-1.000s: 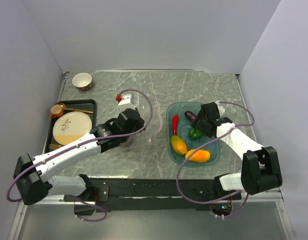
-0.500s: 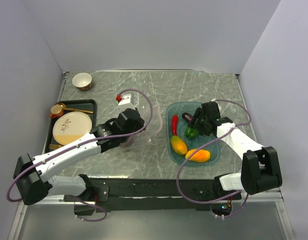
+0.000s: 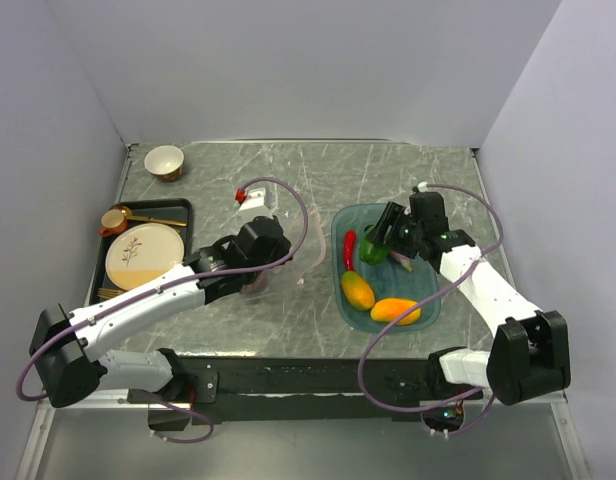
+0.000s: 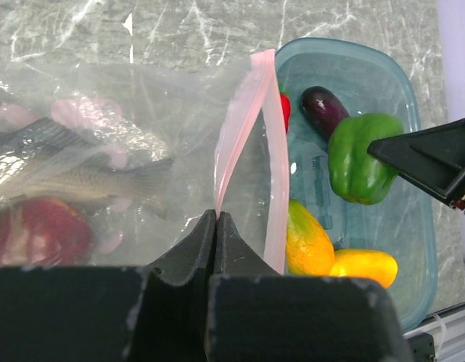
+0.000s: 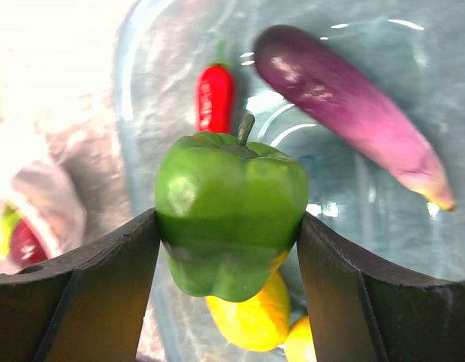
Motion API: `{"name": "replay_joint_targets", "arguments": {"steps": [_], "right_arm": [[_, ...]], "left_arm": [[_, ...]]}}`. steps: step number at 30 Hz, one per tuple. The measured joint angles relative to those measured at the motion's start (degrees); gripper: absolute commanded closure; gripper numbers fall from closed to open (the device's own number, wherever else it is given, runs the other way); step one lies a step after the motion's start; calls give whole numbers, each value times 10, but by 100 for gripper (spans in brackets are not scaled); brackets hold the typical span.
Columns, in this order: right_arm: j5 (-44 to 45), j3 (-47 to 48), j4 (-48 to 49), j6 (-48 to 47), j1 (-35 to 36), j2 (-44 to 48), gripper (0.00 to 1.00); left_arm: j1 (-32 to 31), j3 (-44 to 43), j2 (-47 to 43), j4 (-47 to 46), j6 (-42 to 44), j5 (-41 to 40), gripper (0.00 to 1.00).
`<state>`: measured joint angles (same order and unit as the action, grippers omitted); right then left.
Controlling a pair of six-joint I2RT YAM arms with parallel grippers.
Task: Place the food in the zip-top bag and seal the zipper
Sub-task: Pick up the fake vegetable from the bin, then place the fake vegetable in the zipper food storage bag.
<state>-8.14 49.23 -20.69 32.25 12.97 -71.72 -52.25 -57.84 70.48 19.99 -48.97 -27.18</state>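
We're watching the green pepper (image 5: pixel 231 197) hanging over the teal tray (image 4: pixel 398 219), the right hand (image 5: pixel 228 234) spread wide and clamping it on both sides. Below it the eggplant (image 5: pixel 346 105), chili (image 5: pixel 215 98) and two mangoes (image 3: pixel 358 290) are lying in the tray. Just left, the zip-top bag (image 4: pixel 127 121) is resting on the counter (image 3: pixel 288 170) with a dark red apple (image 4: pixel 40 230) inside, and the left hand (image 4: pixel 216 226) is pinching its zipper (image 4: pixel 244 113).

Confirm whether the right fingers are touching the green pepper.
Touching. The right wrist view shows both fingers pressed against the green pepper, one on each side, with no gap visible.
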Motion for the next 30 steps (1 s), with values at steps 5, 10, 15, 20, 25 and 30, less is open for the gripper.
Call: {"name": "replay_joint_targets", "arguments": {"steps": [5, 10, 15, 20, 25, 30], "right_arm": [[-36, 3, -4, -5, 0, 26, 61], [-80, 4, 3, 1, 4, 57, 61], [-101, 10, 4, 10, 22, 60, 59], [-119, 31, 0, 13, 34, 64, 57], [-134, 73, -4, 9, 72, 64, 56], [-153, 98, 1, 6, 113, 57, 56]], "left_arm": [[0, -3, 3, -1, 0, 5, 99], [0, -3, 7, -1, 0, 7, 99], [0, -4, 8, -2, 0, 10, 99], [0, -4, 8, -3, 0, 13, 99], [0, -4, 8, -4, -1, 15, 99], [0, -4, 8, -4, -2, 19, 99]]}}
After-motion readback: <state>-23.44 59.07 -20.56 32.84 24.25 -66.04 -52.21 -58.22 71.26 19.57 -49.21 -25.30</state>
